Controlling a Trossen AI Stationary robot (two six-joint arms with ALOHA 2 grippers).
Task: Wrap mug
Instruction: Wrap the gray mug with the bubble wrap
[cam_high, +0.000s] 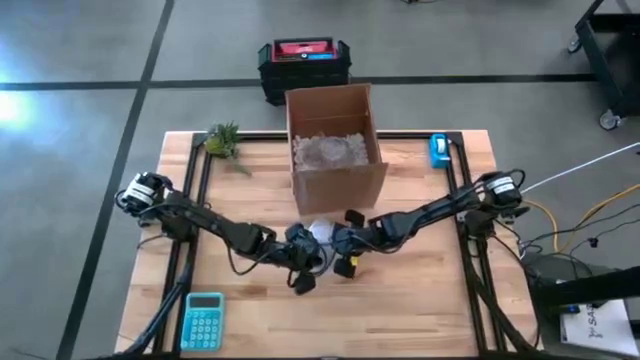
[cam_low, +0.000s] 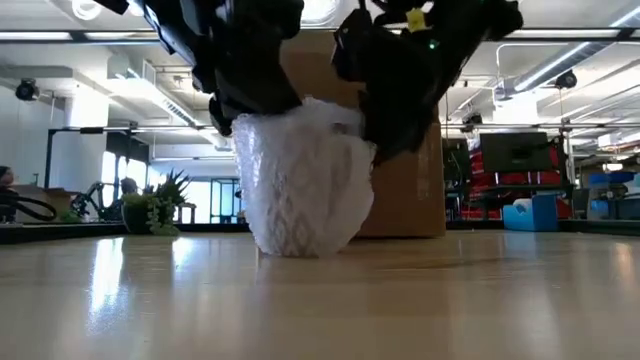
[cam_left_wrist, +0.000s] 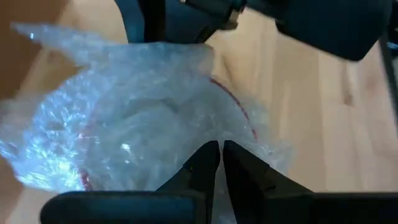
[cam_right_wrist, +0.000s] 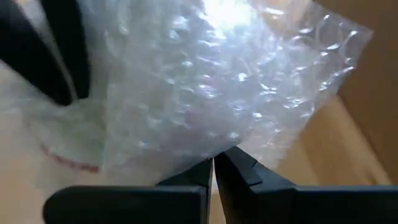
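Note:
The mug (cam_low: 305, 190) stands on the table's middle, swathed in clear bubble wrap (cam_high: 320, 232). A red line of the mug shows through the wrap (cam_left_wrist: 239, 106). My left gripper (cam_left_wrist: 221, 155) comes at it from the table's left and is shut on the wrap. My right gripper (cam_right_wrist: 212, 165) comes from the table's right and is also shut on the wrap. In the low view both grippers, left (cam_low: 250, 100) and right (cam_low: 400, 100), sit at the top of the bundle, whose base rests on the table. My left gripper pinches the bubble wrap (cam_left_wrist: 208, 134) between its two fingers at the bundle's upper left side, slanting down from the table's left. The wrapped mug stands upright on the table. My right gripper pinches a loose edge of the bubble wrap (cam_right_wrist: 214, 146) between its two fingers at the bundle's upper right side, slanting down from the table's right. One layer or several, I cannot tell.
An open cardboard box (cam_high: 335, 150) holding more bubble wrap stands just beyond the mug. A small plant (cam_high: 222, 140) sits at the far left, a blue object (cam_high: 438, 150) at the far right and a teal calculator (cam_high: 203, 320) at the near left. A black crate (cam_high: 303, 65) stands beyond the table.

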